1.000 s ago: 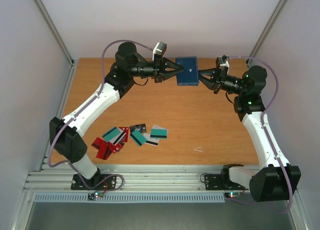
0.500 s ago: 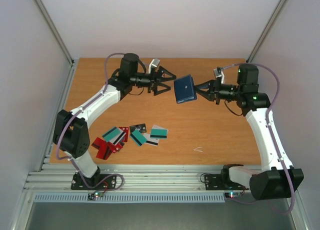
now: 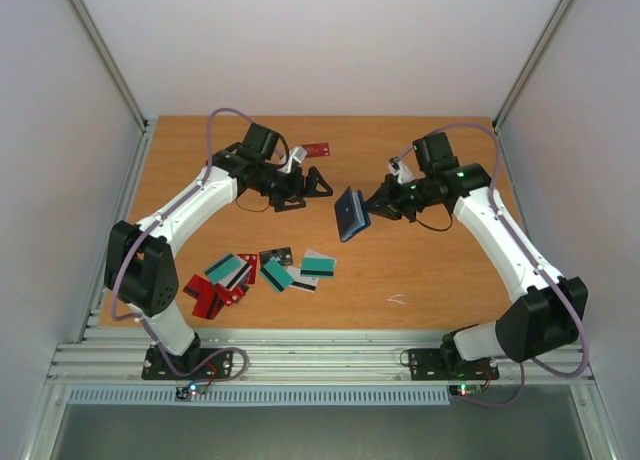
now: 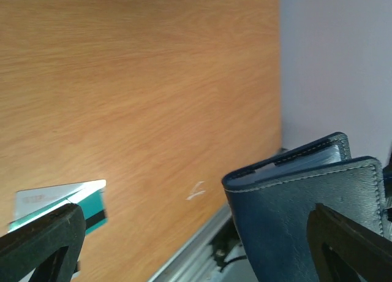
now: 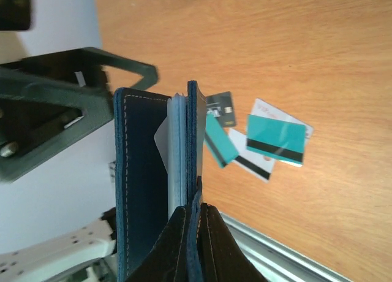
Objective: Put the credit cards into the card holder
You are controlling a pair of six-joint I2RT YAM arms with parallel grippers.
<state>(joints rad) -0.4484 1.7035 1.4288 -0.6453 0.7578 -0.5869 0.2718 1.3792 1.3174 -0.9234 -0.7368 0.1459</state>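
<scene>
Wooden table (image 3: 440, 270), pale walls on three sides. My right gripper (image 3: 374, 206), centre of the top view, is clamped on the card holder (image 3: 350, 215). The wrist view shows both fingers (image 5: 177, 245) pinched tight on the lower edge of one flap. The holder is held above the tabletop, standing on edge and slightly parted, with pale inner pockets showing. My left gripper (image 3: 316, 190) sits just left of the holder without touching it, jaws spread wide, nothing between them. The credit cards (image 3: 262, 272) lie scattered at lower left of the top view near the front edge: red, teal, white and dark grey, some overlapping. One red card (image 3: 317, 149) lies alone at upper centre, beyond my left arm.
</scene>
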